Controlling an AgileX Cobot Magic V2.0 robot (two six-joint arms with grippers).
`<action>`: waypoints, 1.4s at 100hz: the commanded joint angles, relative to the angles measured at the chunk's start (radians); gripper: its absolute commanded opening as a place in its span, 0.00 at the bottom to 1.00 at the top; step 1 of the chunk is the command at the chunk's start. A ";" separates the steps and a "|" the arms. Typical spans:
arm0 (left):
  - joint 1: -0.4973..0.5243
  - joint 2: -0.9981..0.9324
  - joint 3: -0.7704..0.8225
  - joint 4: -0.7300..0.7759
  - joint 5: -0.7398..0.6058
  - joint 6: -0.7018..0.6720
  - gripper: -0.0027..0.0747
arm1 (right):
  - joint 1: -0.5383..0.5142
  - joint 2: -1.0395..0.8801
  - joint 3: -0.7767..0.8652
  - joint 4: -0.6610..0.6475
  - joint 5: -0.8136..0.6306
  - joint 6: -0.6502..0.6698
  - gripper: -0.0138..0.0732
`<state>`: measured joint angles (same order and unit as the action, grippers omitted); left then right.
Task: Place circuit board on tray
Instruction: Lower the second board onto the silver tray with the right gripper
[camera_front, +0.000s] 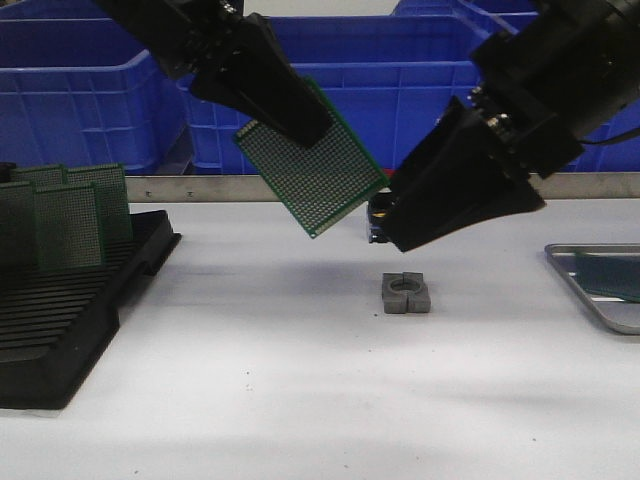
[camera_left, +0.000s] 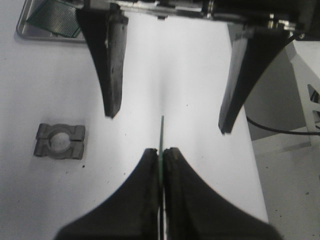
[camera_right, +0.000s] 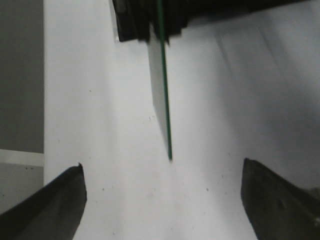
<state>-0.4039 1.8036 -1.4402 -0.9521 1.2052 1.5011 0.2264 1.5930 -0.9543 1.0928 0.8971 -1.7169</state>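
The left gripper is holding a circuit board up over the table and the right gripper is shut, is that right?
Not quite: the right gripper is open, its fingers spread wide in the right wrist view. The left gripper does hold the circuit board above the table.

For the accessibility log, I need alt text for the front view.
The left end effector holds a green circuit board tilted in mid-air, facing the open right end effector. Below lies a small grey clamp block; a rack of boards sits left, a tray right.
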 joint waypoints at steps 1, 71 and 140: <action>-0.017 -0.047 -0.031 -0.100 0.065 -0.007 0.01 | 0.019 -0.043 -0.029 0.110 0.032 -0.056 0.90; -0.017 -0.047 -0.031 -0.113 0.067 -0.007 0.27 | 0.027 -0.043 -0.028 0.184 0.023 -0.049 0.08; -0.015 -0.047 -0.031 -0.113 -0.038 -0.007 0.70 | -0.220 -0.041 -0.025 -0.144 -0.046 0.783 0.08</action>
<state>-0.4147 1.8044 -1.4402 -0.9930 1.1643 1.5014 0.0828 1.5930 -0.9543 0.9211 0.8705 -0.9888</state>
